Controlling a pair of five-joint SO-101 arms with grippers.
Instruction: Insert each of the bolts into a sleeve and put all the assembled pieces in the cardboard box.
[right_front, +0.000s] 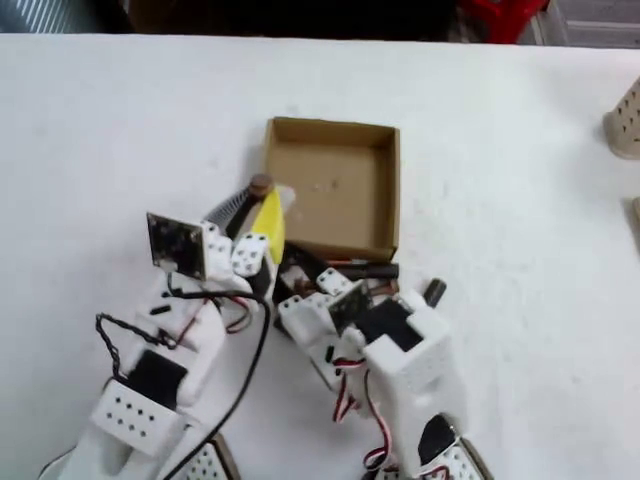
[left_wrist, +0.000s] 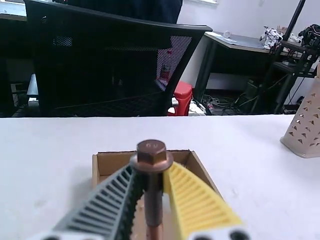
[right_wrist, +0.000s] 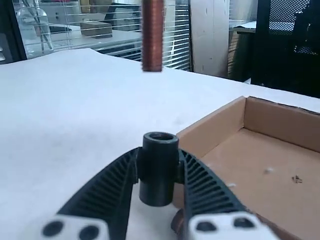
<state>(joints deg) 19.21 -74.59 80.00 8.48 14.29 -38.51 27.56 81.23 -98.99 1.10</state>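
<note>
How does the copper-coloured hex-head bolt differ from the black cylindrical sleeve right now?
The copper-coloured hex-head bolt is a slim threaded rod with a wide head; the black cylindrical sleeve is a short tube, open on top. The bolt hangs above the sleeve, its tip clear of the opening. The left end effector holds the bolt; the right end effector holds the sleeve. Both stand upright, gripped, near the cardboard box.

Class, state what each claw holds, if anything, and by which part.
Left claw grips the bolt by its shank, just under the head. Right claw grips the sleeve around its sides, opening upward.
</note>
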